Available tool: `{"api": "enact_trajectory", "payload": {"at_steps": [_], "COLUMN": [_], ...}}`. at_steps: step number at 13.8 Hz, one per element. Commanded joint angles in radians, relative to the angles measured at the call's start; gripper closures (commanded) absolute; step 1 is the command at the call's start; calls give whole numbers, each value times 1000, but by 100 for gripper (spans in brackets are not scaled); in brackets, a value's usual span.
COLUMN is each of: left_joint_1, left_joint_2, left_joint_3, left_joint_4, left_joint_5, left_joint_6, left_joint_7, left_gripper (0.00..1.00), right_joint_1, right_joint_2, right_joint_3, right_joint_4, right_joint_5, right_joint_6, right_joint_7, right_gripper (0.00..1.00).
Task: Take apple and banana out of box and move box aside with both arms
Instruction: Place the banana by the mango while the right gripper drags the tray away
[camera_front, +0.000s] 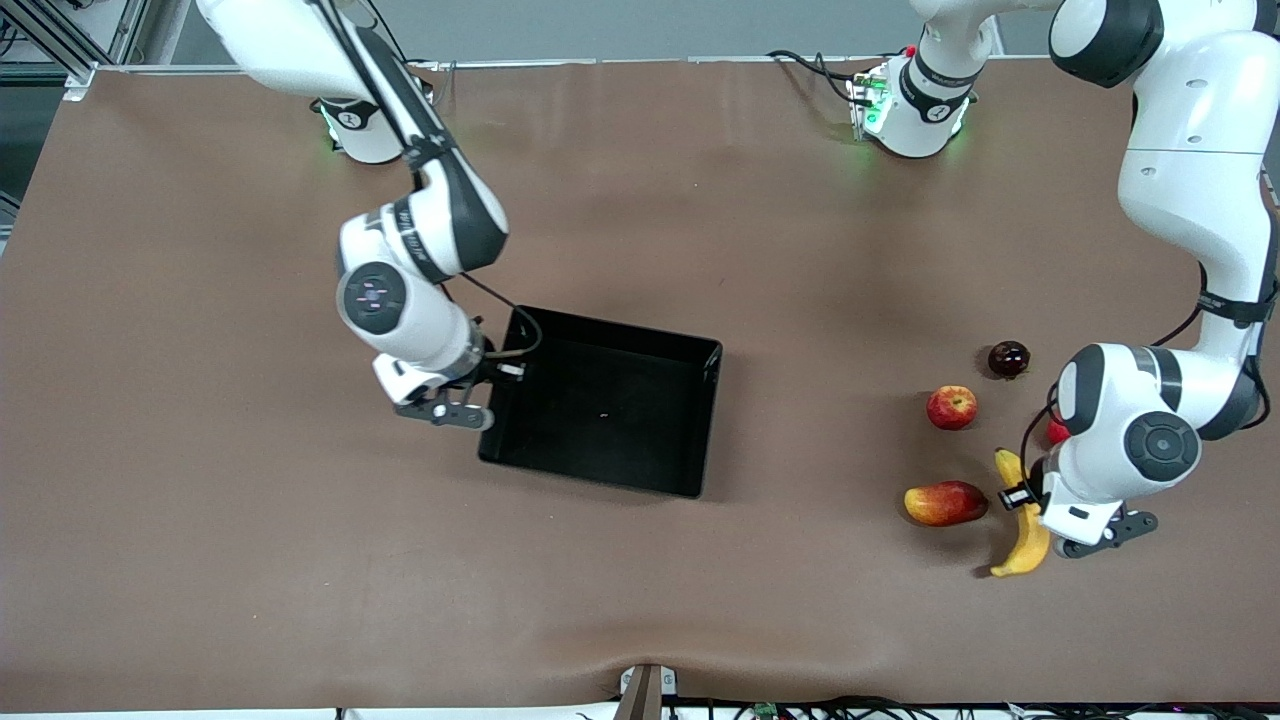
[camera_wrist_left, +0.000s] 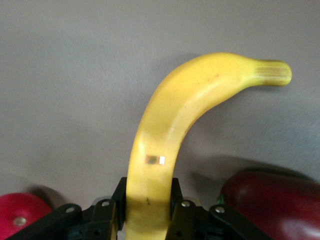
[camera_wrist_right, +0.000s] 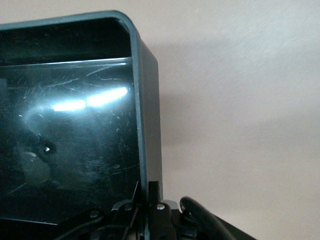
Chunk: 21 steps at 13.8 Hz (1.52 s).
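A: Brown table (camera_front: 200, 300). Box (camera_front: 600, 410) empty at centre; right claw (camera_front: 487, 392) clenched on its nine-o'clock wall. Apple (camera_front: 951, 407) out, at three o'clock.

B: Left claw (camera_front: 1040, 497) grips banana (camera_front: 1027, 525) there. Risk: one-sided pull may swivel the box.

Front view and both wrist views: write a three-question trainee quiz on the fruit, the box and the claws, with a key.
1. True or false: the box has no fruit in it.
2. What is the left claw shut on? A) the apple B) the banana C) the box wall
3. Fill in: the right claw is shut on the box's ____ at the right arm's end.

Key:
1. True.
2. B; in the left wrist view, the banana sits between the fingers.
3. wall; the right wrist view shows it pinched.
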Motion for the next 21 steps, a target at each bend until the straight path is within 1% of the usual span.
{"api": "enact_trajectory", "payload": {"at_steps": [1, 2, 3, 4, 5, 6, 8, 10, 13, 14, 16, 18, 20, 21], "left_joint_1": [9, 7, 7, 7, 9, 10, 14, 7, 12, 12, 12, 12, 12, 12], "left_joint_2": [-31, -36, -42, -47, -60, -77, -141, -210, -304, -338, -396, -436, -482, -507], "left_joint_3": [-2, -2, -2, -2, -2, -3, -11, -20, -58, -69, -84, -84, -84, -83], "left_joint_4": [-73, -78, -75, -70, -73, -70, -65, -62, -61, -62, -52, -15, 2, 2], "left_joint_5": [32, 32, 32, 34, 35, 35, 19, 19, 12, 9, -36, -121, -142, -146], "left_joint_6": [4, -6, -27, -45, -59, -74, -123, -189, -278, -311, -348, -409, -438, -440], "left_joint_7": [-21, -16, -12, 0, 17, 46, 62, 67, 112, 132, 137, 140, 152, 180], "left_gripper": [95, 84, 53, 20, 0, 0, 0, 0, 0, 0, 0, 0, 0, 0], "right_joint_1": [-93, -118, -157, -199, -246, -320, -479, -588, -717, -746, -796, -816, -828, -842], "right_joint_2": [-70, -84, -98, -107, -113, -112, -95, -60, 5, 26, 68, 86, 89, 112], "right_joint_3": [16, 15, 15, 15, 15, 15, 16, 18, 18, 18, 21, 21, 19, 21], "right_joint_4": [-23, -34, -47, -60, -72, -80, -77, -71, -43, -32, -8, -5, 7, 24], "right_joint_5": [-10, -11, -11, -11, -11, -11, -7, -1, 5, 5, 10, 31, 32, 32], "right_joint_6": [-39, -41, -42, -42, -41, -39, -28, -19, -10, -10, -11, -16, -19, -19], "right_joint_7": [-8, -55, -118, -167, -233, -327, -553, -684, -830, -862, -939, -952, -969, -984], "right_gripper": [100, 100, 100, 100, 100, 100, 100, 100, 100, 100, 100, 100, 100, 100]}}
